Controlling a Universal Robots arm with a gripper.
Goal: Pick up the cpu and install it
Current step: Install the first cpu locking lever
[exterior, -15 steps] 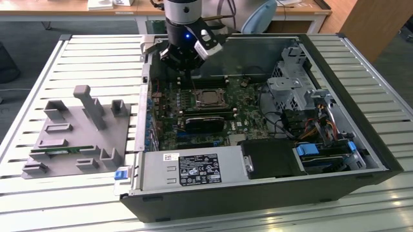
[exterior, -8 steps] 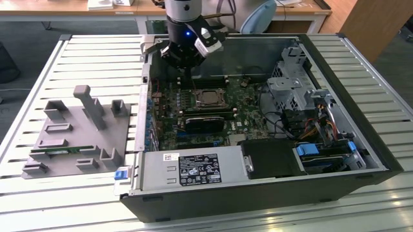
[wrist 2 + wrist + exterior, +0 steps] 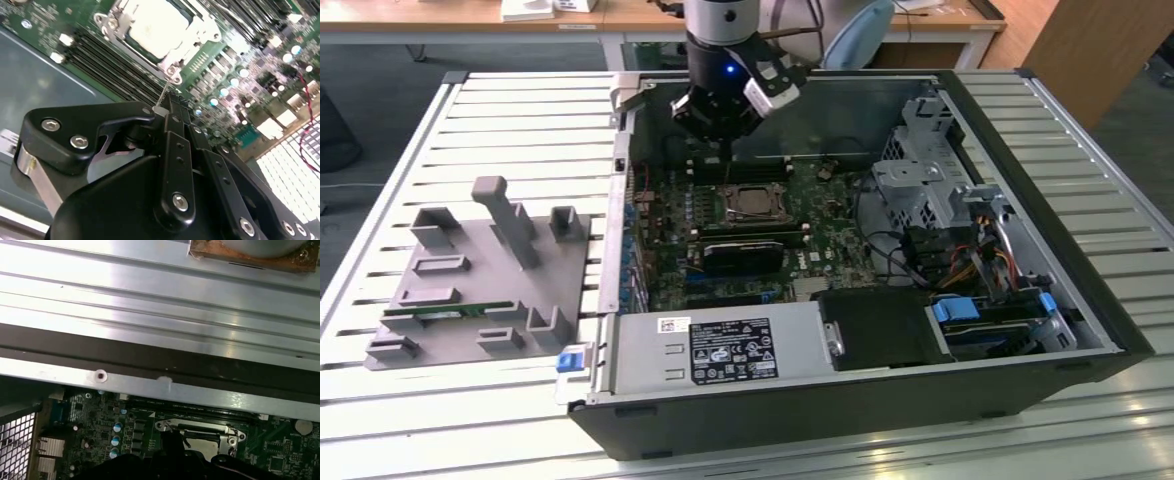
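CPU point(image 3: 750, 202), a small square chip with a silver-grey metal top, sits in its socket on the motherboard point(image 3: 720, 245) inside the open computer case point(image 3: 1067, 300); in the second wrist view the same chip point(image 3: 157, 22) appears bright within the metal socket frame point(image 3: 200, 40).

Reading the exterior view from its left to its right: a grey moulded fixture tray point(image 3: 480, 285) rests on the slatted metal table point(image 3: 400, 130), with a narrow green memory stick point(image 3: 447, 311) lying in one of its slots. Just beside the tray stands the case, laid on its side with the panel off. Along its near edge lies the power supply point(image 3: 720, 350) bearing a printed label. The motherboard occupies the middle of the case, and a black rectangular component point(image 3: 740, 255) lies just on the near side of the socket. The gripper point(image 3: 720, 125) hangs above the board, directly over the far side of the socket and apart from the chip. Its black fingers point(image 3: 172, 150) lie closed against each other in the second wrist view, with nothing held between them. Toward the exterior view's right are a metal drive cage point(image 3: 921, 185), bundled cables point(image 3: 947, 265) and blue plastic latches point(image 3: 958, 309).
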